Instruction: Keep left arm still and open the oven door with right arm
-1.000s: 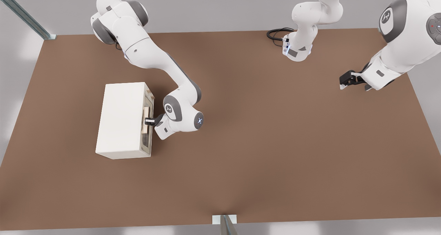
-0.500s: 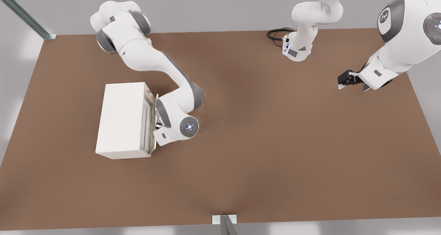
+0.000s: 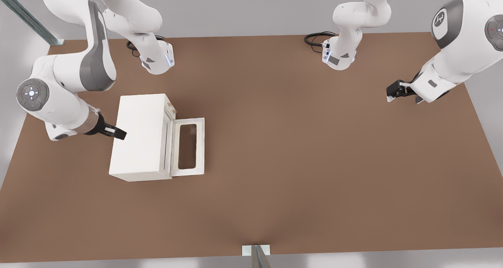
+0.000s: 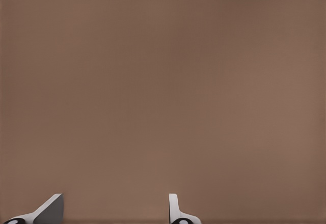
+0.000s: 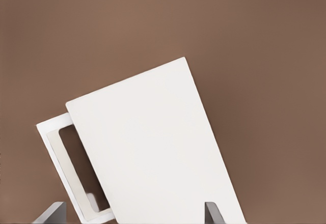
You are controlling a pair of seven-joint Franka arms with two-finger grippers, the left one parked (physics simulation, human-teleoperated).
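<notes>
The cream-white oven (image 3: 137,136) stands on the brown table (image 3: 314,162) at the front view's left. Its oven door (image 3: 188,146) lies swung down flat on the table on the side toward the front view's right, and the table shows through the window cut-out. The tan handle is hidden. My gripper (image 3: 117,133) hangs raised over the oven's opposite edge, open and holding nothing. From the right wrist view I look down on the oven (image 5: 153,147) and the oven door (image 5: 58,147), with my gripper (image 5: 132,215) spread wide above them.
The parked arm's gripper (image 3: 395,91) hovers at the front view's right. Two arm bases (image 3: 157,61) (image 3: 338,55) and a black cable (image 3: 314,38) sit along the far table edge. A metal post (image 3: 257,256) stands at the near edge.
The door went from nearly shut to lying flat open. My gripper left the handle, and the arm swung up and across the oven to the front view's left.
</notes>
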